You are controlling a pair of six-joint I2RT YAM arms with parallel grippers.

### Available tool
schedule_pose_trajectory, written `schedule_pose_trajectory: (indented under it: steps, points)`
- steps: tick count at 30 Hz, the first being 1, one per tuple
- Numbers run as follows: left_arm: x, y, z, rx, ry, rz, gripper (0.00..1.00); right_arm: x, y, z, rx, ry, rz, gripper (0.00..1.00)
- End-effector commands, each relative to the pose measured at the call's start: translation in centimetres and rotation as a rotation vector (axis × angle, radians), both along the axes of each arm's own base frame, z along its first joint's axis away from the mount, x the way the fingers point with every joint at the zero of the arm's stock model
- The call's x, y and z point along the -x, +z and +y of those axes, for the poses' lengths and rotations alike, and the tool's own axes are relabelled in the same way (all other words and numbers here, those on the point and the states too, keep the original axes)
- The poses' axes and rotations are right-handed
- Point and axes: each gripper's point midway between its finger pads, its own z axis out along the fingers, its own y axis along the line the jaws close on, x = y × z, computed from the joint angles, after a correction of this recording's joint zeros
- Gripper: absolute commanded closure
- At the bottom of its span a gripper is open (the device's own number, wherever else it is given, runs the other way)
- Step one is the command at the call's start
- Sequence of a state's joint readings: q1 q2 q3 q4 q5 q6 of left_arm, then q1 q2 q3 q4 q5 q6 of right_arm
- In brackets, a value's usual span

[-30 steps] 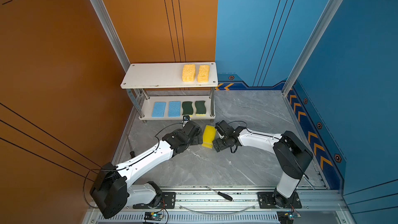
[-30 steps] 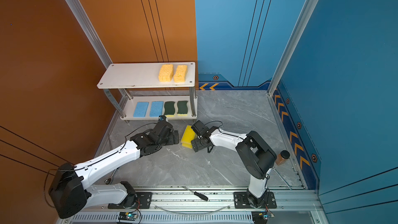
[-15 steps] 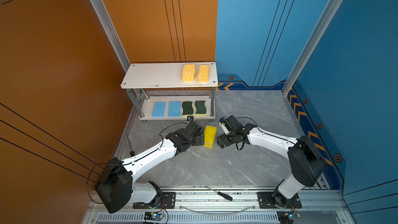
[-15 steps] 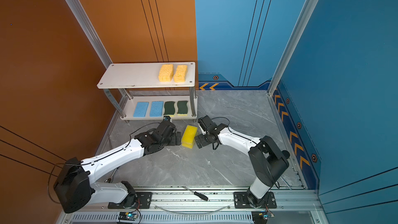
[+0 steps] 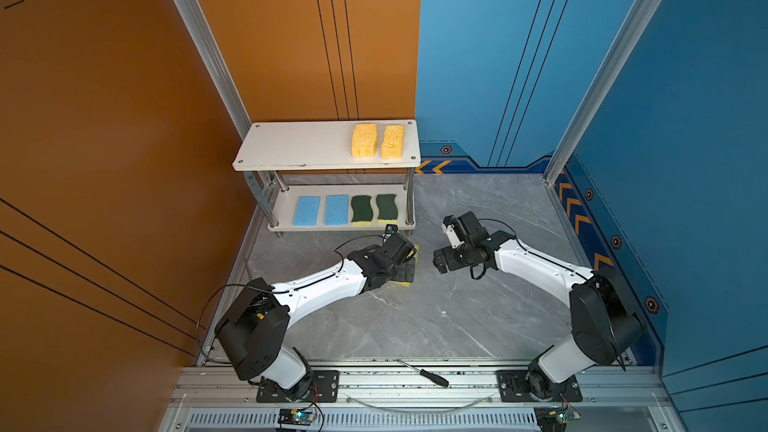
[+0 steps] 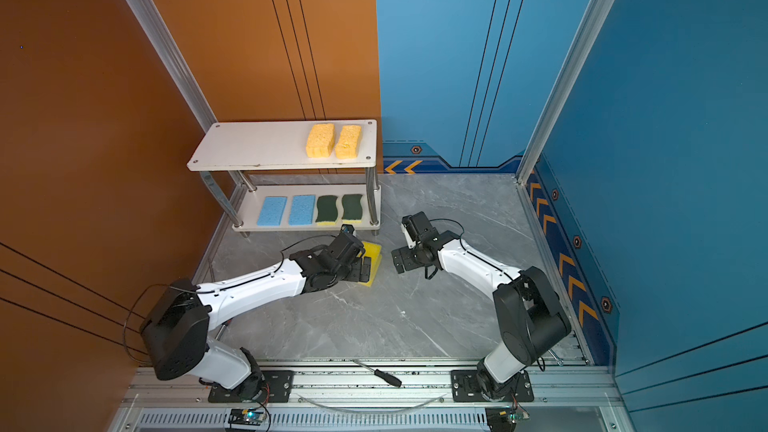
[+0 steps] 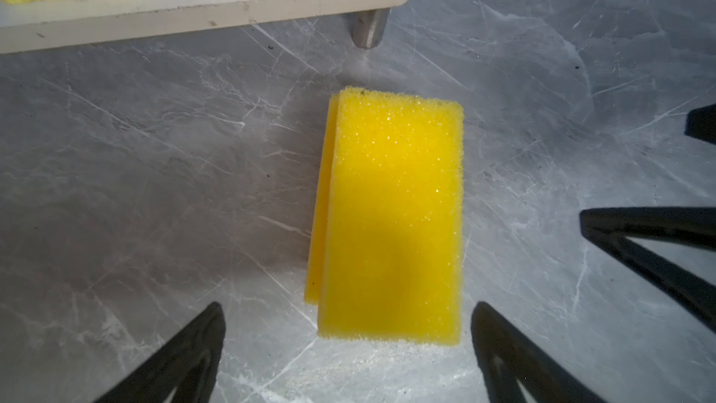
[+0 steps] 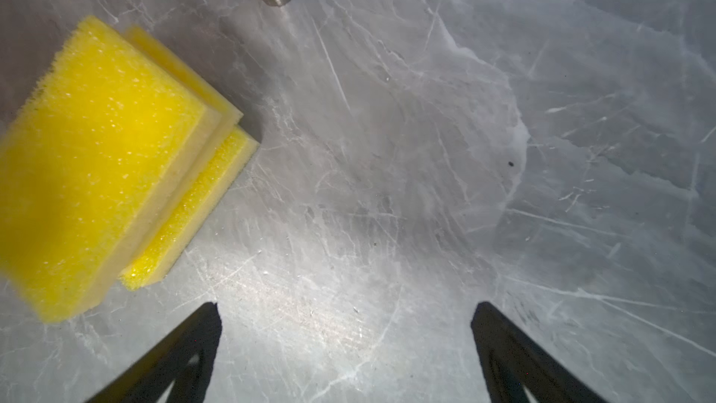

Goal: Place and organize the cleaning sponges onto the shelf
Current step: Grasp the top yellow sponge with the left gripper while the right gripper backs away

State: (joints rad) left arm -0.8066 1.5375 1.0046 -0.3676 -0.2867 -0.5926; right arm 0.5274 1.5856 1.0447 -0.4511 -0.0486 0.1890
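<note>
Just before the shelf [image 5: 307, 147], on the floor [image 5: 415, 317], the yellow sponges [image 7: 395, 219] lie stacked. The left gripper [image 7: 348, 307] hangs wide open and empty over them; it should straddle the long sides and lower squarely. The right gripper [image 8: 346, 306], also open, holds nothing. Only the right wrist view reveals three offset layers; the left wrist view shows two.

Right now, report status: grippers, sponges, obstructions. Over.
Left gripper open over the yellow sponge stack on the floor. Right gripper open, empty, beside it. Nothing between stack and shelf.
</note>
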Motion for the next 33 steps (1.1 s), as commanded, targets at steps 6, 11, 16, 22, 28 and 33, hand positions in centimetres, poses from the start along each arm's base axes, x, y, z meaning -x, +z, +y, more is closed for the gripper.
schedule_pose_trajectory:
  steps: [6,11,16,22,28,33]
  points:
    - [-1.1,0.9,-2.5,0.021,-0.048,-0.001,0.04,0.6,-0.5,-1.7,0.007,-0.058,0.032,0.0]
    - [-1.1,0.4,-3.3,0.022,-0.068,0.015,0.06,0.6,-0.5,-2.0,0.004,-0.067,0.032,0.0]
    - [-0.8,-0.3,-3.8,0.02,-0.079,0.032,0.06,0.7,-0.7,-2.0,0.005,-0.068,0.035,0.0]
    - [-0.7,-1.1,-4.1,0.01,-0.078,0.049,0.06,0.7,-0.9,-2.1,0.006,-0.071,0.039,0.0]
    - [-0.8,-1.8,-4.4,0.003,-0.078,0.064,0.07,0.7,-0.9,-2.1,0.006,-0.072,0.039,0.0]
    - [-0.8,-2.3,-4.5,0.001,-0.074,0.076,0.09,0.8,-0.9,-2.2,0.006,-0.073,0.039,0.0]
